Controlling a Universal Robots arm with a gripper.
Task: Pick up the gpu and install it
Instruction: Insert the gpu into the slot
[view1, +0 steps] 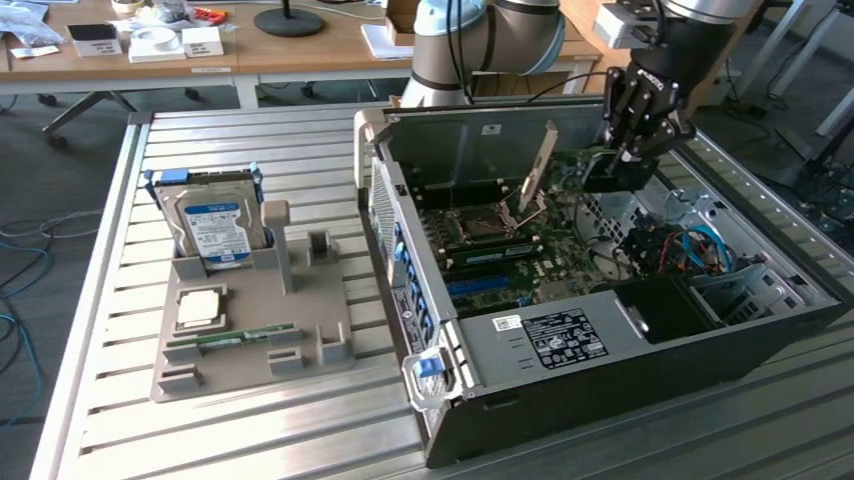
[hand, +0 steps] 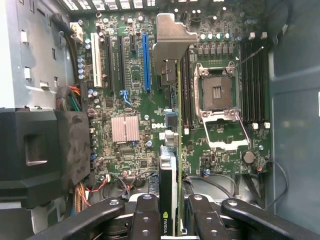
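GPU (hand: 168, 175), where is it?
- Grasped edge-on in the jaws, hanging above the motherboard (hand: 125, 100) inside the case (view1: 601, 370).
- Risk?
- It seems beside the blue slot (hand: 146, 62), not over it. Lowered so, its connector could strike board and tilt.

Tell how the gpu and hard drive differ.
The gpu is a thin dark card with a silvery bracket; the hard drive is boxy with a blue-white label. The gpu is held in the fingers inside the case; the hard drive stands in a holder outside.
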